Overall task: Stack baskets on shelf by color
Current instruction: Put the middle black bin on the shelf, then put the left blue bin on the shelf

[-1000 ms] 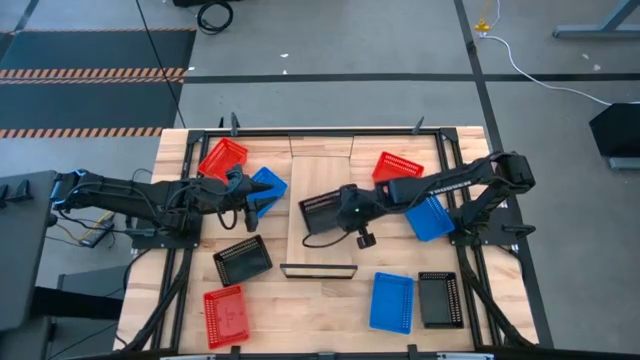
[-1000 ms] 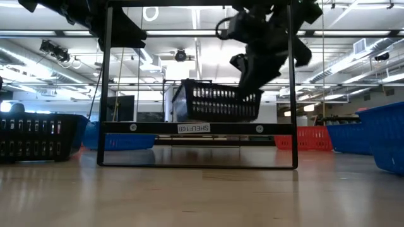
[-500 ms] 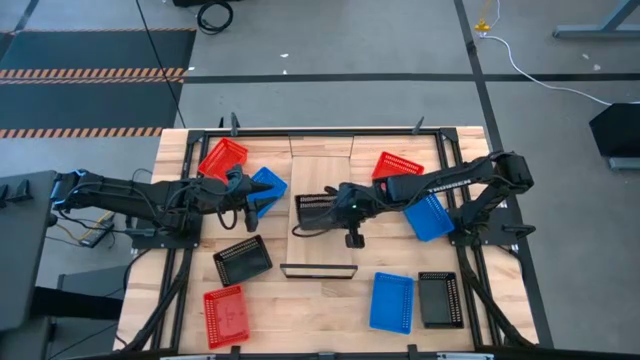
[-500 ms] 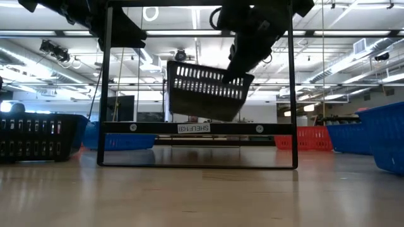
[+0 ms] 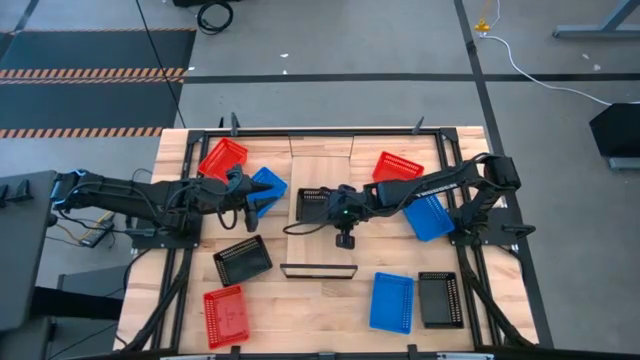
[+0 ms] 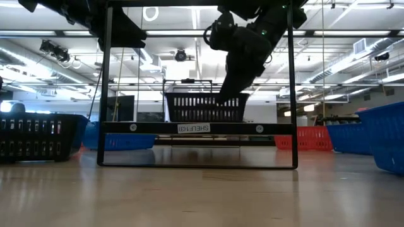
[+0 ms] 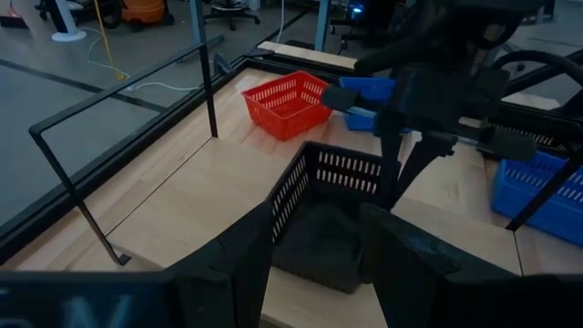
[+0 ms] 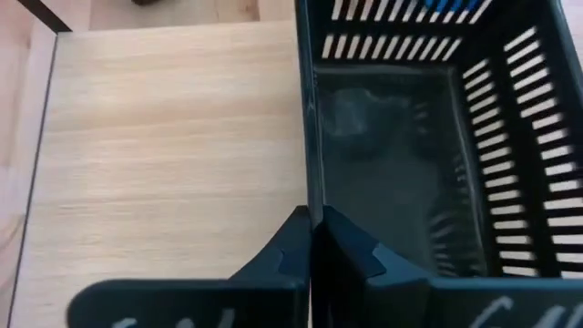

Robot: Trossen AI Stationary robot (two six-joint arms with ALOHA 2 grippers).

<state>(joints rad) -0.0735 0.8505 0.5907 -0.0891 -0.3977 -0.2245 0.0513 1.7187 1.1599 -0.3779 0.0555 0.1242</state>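
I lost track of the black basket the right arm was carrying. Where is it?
In the high view the black basket sits on the shelf, about midway across, the right gripper on its wall.

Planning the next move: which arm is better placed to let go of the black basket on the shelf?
The right: its tool pinches the black basket wall, basket sitting level on the shelf. The left tool hovers beside the blue basket.

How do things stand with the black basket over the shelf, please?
Right gripper pinching black basket's wall, basket level on shelf. Left gripper open, beside blue basket. Nothing in the way.
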